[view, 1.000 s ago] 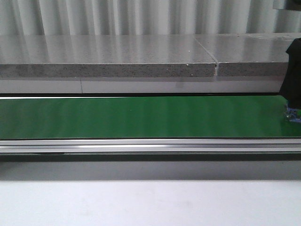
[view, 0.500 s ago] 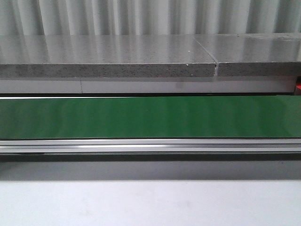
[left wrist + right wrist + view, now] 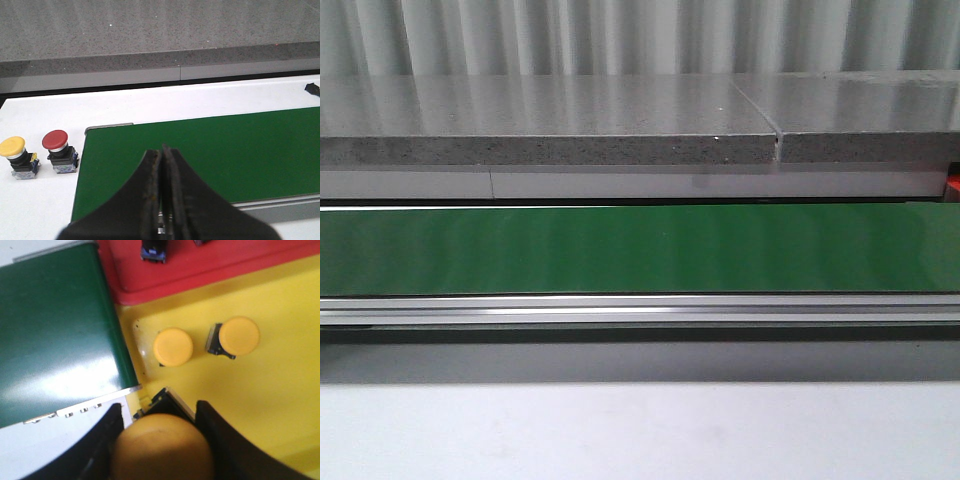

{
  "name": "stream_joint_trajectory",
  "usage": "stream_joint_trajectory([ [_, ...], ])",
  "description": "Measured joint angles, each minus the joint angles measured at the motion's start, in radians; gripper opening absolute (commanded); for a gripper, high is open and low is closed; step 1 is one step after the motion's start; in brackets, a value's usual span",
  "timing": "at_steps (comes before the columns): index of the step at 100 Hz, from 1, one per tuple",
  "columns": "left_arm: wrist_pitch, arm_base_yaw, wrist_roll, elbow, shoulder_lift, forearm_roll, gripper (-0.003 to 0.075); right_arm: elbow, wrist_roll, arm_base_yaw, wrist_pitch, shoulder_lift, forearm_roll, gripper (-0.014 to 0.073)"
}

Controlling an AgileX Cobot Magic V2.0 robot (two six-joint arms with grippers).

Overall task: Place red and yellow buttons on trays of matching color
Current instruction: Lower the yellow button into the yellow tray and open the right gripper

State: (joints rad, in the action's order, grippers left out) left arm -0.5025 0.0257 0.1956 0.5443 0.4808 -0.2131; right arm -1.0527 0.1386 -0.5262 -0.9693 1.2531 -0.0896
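Note:
In the right wrist view my right gripper point(image 3: 159, 412) is shut on a yellow button point(image 3: 162, 447), held over the edge of the yellow tray point(image 3: 270, 400). Two more yellow buttons point(image 3: 173, 346) point(image 3: 239, 336) lie in that tray. Beyond it lies the red tray point(image 3: 200, 267), holding a dark button base point(image 3: 153, 251). In the left wrist view my left gripper point(image 3: 161, 150) is shut and empty above the green belt point(image 3: 215, 150). A yellow button point(image 3: 16, 154) and a red button point(image 3: 58, 149) stand on the white table beside the belt's end. Neither gripper shows in the front view.
The green conveyor belt point(image 3: 640, 248) runs across the front view, with an aluminium rail point(image 3: 640, 308) in front and a grey stone ledge point(image 3: 550, 130) behind. The belt's end point(image 3: 55, 325) lies next to both trays. A small black object point(image 3: 312, 88) lies on the white table.
The right arm, seen earlier at the belt's right end in the front view, has gone out of that view to the right. The belt looks the same.

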Motion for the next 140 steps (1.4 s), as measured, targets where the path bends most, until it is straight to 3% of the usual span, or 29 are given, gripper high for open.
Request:
stream_joint_trajectory([
  [62,0.0,0.0,0.0,0.0,0.0,0.0,-0.002,0.302,-0.037,-0.037,0.242,0.0,0.017,0.0164],
  [140,0.0,0.0,0.0,0.0,0.0,0.0,-0.002,0.321,-0.073,-0.058,0.406,0.178,0.022,0.0164],
])
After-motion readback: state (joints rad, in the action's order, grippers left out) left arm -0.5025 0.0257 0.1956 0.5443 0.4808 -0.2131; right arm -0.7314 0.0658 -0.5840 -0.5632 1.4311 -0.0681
